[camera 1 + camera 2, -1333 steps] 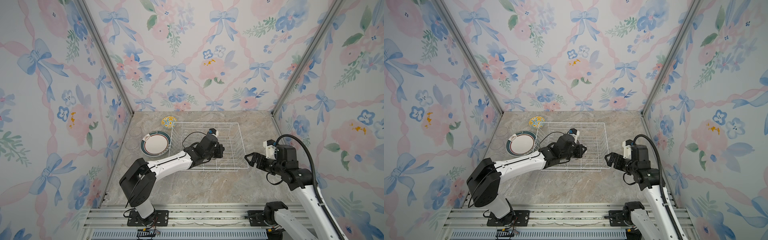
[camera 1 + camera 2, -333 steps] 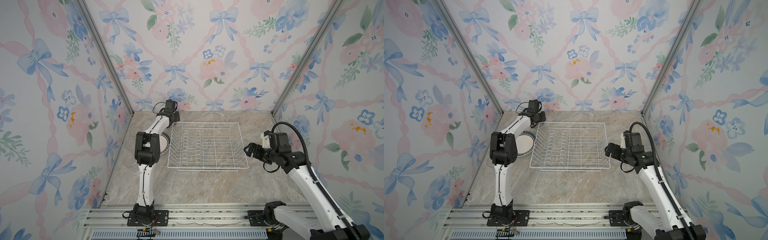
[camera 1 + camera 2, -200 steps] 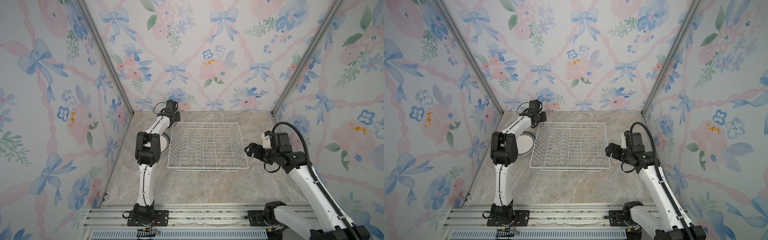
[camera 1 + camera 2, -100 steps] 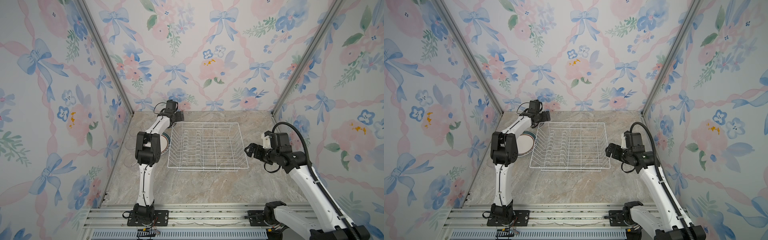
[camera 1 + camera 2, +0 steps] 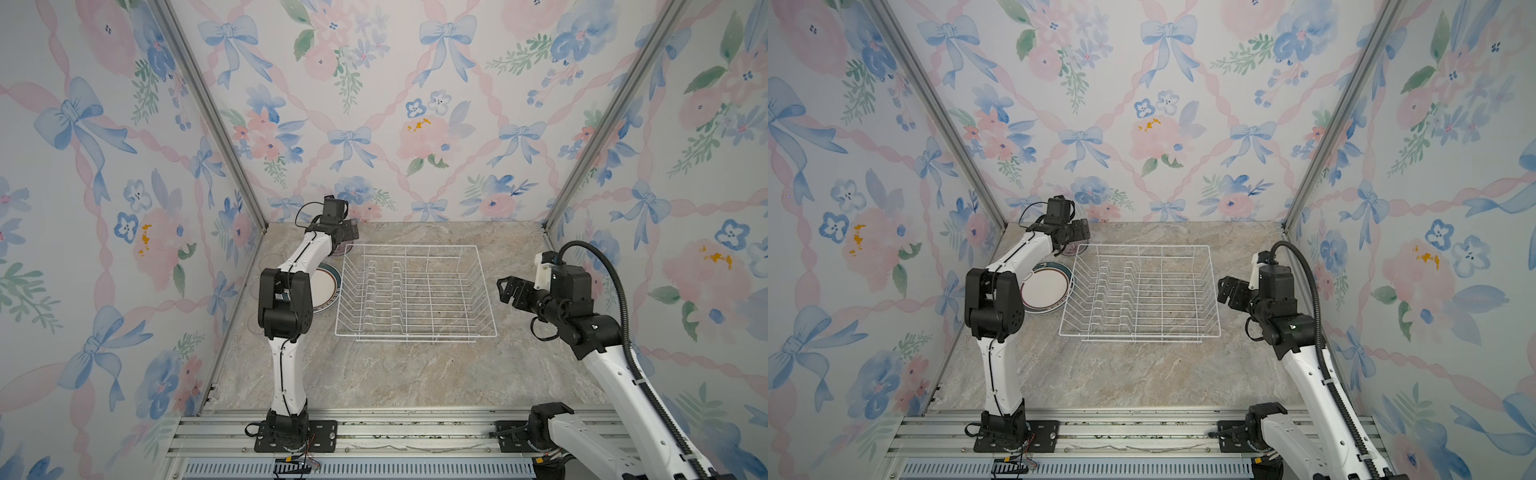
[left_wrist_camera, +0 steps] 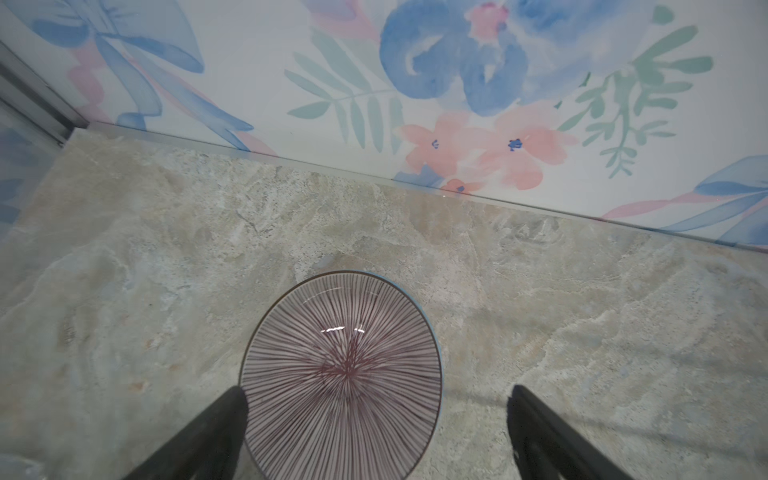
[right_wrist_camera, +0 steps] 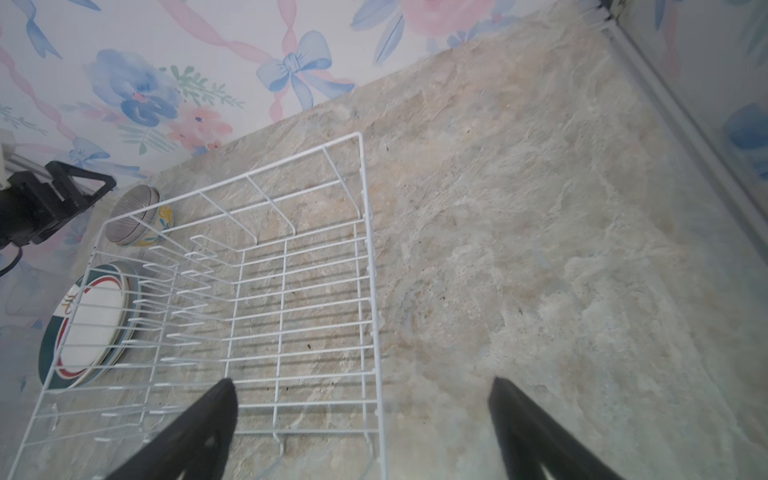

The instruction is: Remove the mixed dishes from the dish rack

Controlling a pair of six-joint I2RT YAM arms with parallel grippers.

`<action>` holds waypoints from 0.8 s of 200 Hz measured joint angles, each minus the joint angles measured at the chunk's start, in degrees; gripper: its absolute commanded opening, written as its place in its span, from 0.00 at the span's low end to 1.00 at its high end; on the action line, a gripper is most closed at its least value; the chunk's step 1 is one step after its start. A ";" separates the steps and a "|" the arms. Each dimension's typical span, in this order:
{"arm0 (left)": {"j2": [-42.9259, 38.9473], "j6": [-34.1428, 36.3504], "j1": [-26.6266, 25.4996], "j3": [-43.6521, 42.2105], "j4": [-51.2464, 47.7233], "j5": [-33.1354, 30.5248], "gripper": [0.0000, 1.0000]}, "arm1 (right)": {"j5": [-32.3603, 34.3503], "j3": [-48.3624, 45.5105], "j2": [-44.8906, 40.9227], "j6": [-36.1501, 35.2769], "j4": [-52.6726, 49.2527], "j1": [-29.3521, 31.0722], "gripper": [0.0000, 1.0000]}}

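Note:
The white wire dish rack [image 5: 415,291] [image 5: 1140,291] stands empty mid-table. My left gripper [image 5: 351,232] [image 5: 1081,235] hangs open at the far left corner, just above the purplish striped bowl [image 6: 340,374]. Its fingers [image 6: 232,415] stand wide on either side of the bowl, and nothing is held. That bowl sits nested in the yellow-blue patterned bowl [image 7: 164,218] behind the rack's far left corner. Stacked plates [image 5: 326,289] [image 5: 1044,289] [image 7: 91,324], teal-brown rim on top, lie flat left of the rack. My right gripper [image 5: 509,289] [image 7: 361,386] is open and empty beside the rack's right edge.
The left arm's elbow [image 5: 284,303] rises over the plates and hides part of them. The back wall [image 6: 415,104] is close behind the bowls, and the left wall is just beyond the plates. Bare marble table [image 5: 395,374] lies in front and right of the rack.
My left gripper has opened and let go of the striped bowl, which now rests in the yellow-blue bowl. The right arm has moved a little.

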 measured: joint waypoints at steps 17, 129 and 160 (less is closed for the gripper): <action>-6.60 0.15 0.24 -7.85 4.63 -1.31 0.98 | 4.76 -3.72 -1.46 -0.37 6.12 -0.11 0.97; -40.11 1.95 -1.57 -57.70 35.04 -10.12 0.98 | 31.45 -18.71 0.52 -7.45 35.65 -0.85 0.97; -45.90 2.01 -1.62 -65.90 38.80 -12.02 0.98 | 34.32 -20.52 3.41 -8.33 40.94 -1.07 0.97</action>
